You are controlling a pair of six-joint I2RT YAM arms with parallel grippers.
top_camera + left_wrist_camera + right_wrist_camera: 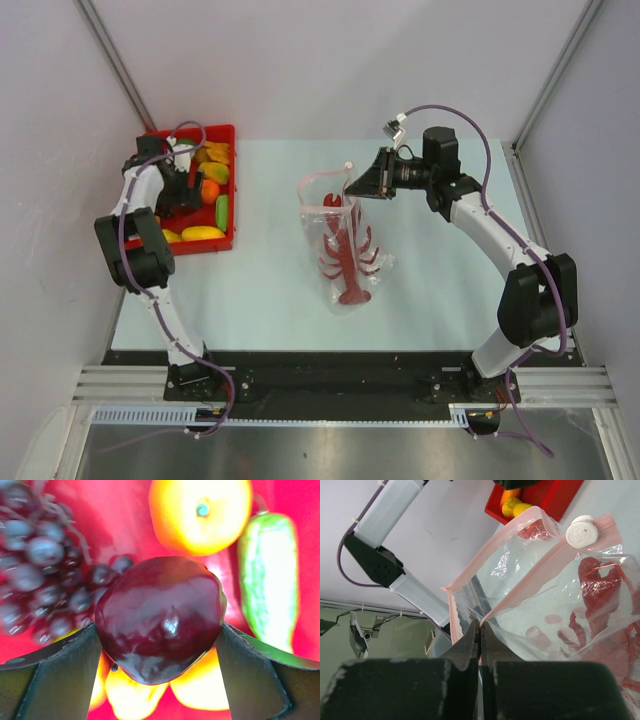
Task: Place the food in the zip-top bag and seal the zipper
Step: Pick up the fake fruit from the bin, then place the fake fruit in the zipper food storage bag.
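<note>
The zip-top bag (345,255), clear with a dark red print, lies mid-table with its mouth lifted. My right gripper (479,626) is shut on the pink zipper strip (540,577) and holds the mouth open; a white slider (580,531) sits on the strip. That gripper also shows in the top view (352,188). My left gripper (160,647) is over the red tray (228,131), shut on a glossy dark red fruit (160,612). Under it lie a grape bunch (40,565), an orange (200,512), a green pepper (267,580) and yellow pieces (200,685).
The red tray stands at the table's far left corner, against the left wall, with more toy food in it: an orange piece (209,190), a green one (221,210) and a yellow one (203,233). White walls close in the table on three sides.
</note>
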